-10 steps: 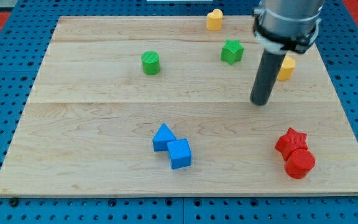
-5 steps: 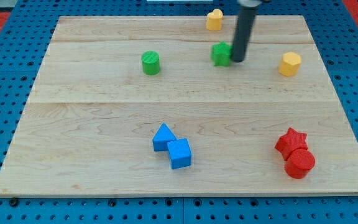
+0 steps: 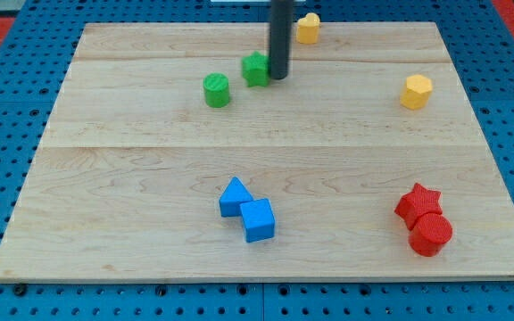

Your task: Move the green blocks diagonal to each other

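Camera view is showing my tip (image 3: 277,77), a jawless rod gripping nothing, pressing the green star (image 3: 256,69) leftward from its earlier mid-board spot, now sitting up-right of the green cylinder (image 3: 216,90), nearing a diagonal arrangement.

High frontal view over whole board (image 3: 105,178).

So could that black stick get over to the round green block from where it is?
Probably yes. My tip sits against the green star, on its right; the green cylinder lies just beyond, with only the star between them.
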Tool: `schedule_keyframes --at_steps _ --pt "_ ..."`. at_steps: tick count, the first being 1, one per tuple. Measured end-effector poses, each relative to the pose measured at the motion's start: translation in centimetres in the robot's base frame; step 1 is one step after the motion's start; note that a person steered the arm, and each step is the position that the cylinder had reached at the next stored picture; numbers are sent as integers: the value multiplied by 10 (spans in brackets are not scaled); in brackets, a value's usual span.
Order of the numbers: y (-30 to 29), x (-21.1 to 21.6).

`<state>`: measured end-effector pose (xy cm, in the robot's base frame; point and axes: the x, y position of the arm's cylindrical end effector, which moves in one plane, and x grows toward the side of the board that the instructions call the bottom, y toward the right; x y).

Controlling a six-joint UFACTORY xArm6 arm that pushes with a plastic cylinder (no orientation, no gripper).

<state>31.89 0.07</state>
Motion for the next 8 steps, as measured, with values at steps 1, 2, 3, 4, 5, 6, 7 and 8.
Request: schedule_keyframes --at_steps 1,2,3,4,5,6,7,8 --pt "-54 32" --pt "-106 41" --pt "-164 61" --pt "-176 19" --pt "-205 56" --pt "-223 119" --pt "-230 90" --pt "-280 90"
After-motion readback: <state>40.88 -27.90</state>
